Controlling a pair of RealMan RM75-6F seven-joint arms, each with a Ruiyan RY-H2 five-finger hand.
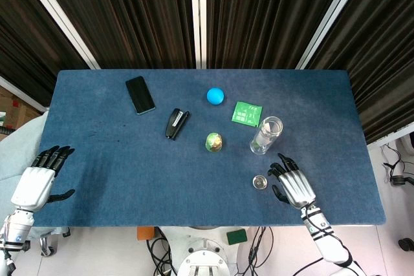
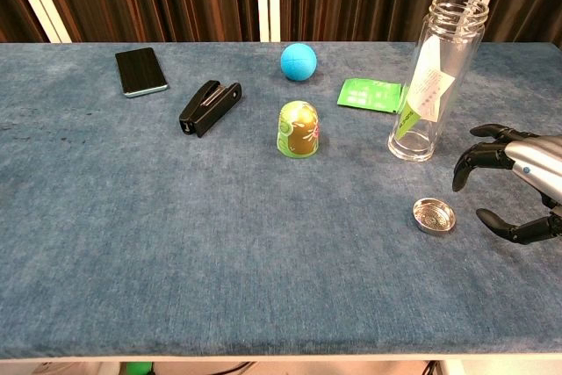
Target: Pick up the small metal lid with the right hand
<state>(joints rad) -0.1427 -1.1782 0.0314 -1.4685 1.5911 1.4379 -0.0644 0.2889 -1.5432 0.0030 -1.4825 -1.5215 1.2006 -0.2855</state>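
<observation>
The small round metal lid [image 1: 259,182] [image 2: 435,215] lies flat on the blue table near the front right. My right hand [image 1: 293,182] [image 2: 518,186] hovers just right of it, fingers spread and curved, thumb low toward the lid, holding nothing and not touching it. My left hand [image 1: 40,178] is held above the table's front left corner, far from the lid, fingers apart and empty; the chest view does not show it.
A clear glass bottle [image 1: 267,134] [image 2: 432,76] stands upright just behind the lid. A green egg-shaped figurine [image 1: 214,141] [image 2: 299,129], green packet [image 1: 246,113] [image 2: 370,94], blue ball [image 1: 215,95] [image 2: 299,61], black stapler [image 1: 176,123] [image 2: 209,106] and black phone [image 1: 140,94] [image 2: 140,71] lie further back.
</observation>
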